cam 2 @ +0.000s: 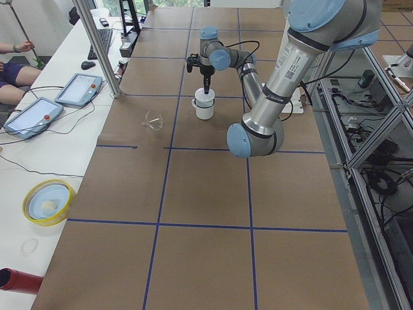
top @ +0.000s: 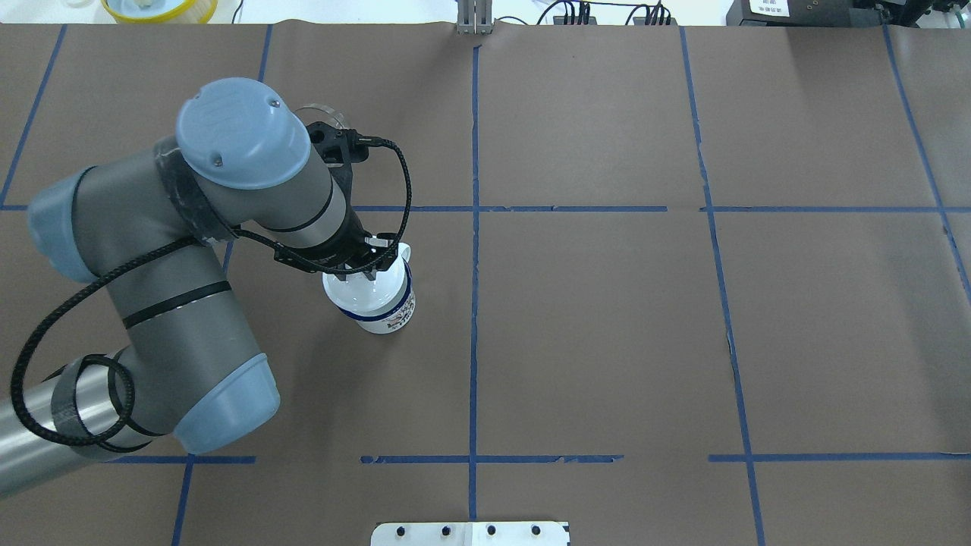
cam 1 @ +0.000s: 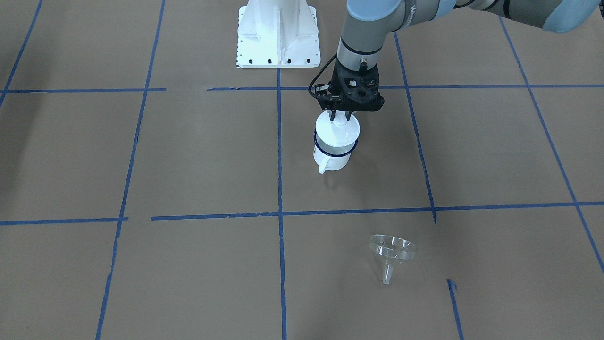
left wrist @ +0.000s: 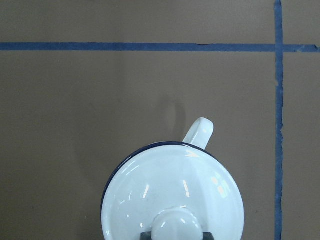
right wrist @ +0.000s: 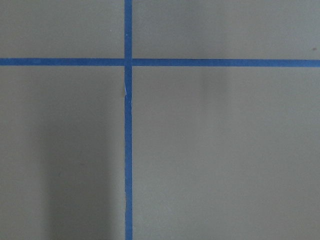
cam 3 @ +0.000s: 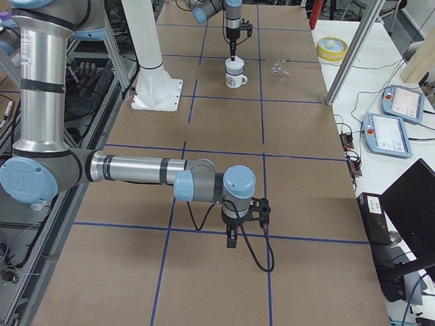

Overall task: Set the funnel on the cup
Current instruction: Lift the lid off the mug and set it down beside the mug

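Brown taped table (cam 1: 188,156): funnel (cam 1: 392,250) lies lower right, well apart from the cup (cam 1: 333,158) at centre. Left gripper (cam 1: 340,117) pinches the lid knob (cam 1: 339,121) just above; a slip could topple the cup. Right gripper (cam 3: 232,240): empty; cannot tell whether open or closed.

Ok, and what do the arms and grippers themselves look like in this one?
Both arms are grey tubes with pale blue joint caps. The left arm carries black bands and a looping black cable. The left gripper is a black block with two thin fingers. The right arm ends in a similar black right gripper, also cabled.
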Controlling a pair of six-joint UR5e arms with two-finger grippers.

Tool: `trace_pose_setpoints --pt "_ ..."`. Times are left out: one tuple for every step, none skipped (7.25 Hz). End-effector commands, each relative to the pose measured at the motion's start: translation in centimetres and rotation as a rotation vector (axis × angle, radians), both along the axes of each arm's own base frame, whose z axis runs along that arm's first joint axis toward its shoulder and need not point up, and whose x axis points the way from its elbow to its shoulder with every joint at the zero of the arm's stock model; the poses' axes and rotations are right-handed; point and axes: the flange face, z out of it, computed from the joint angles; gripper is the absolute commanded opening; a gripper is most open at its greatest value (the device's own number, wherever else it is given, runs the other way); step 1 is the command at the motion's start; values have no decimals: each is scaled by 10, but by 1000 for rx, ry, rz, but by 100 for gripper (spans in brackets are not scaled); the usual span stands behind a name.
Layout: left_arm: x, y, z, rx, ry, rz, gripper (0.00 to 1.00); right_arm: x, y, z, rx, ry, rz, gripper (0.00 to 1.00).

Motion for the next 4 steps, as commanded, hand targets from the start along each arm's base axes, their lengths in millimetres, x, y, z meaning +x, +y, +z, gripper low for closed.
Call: trace_pose_setpoints --pt "-57 -13 -3 3 -17 -70 0 0 0 0 0 0 0 100" --pt "-80 3 24 14 -10 -76 0 0 0 0 0 0 0 100" --pt "-90 12 61 24 7 -79 0 0 0 1 -1 0 0 100" --pt "-89 12 97 30 21 -84 0 0 0 0 0 0 0 100"
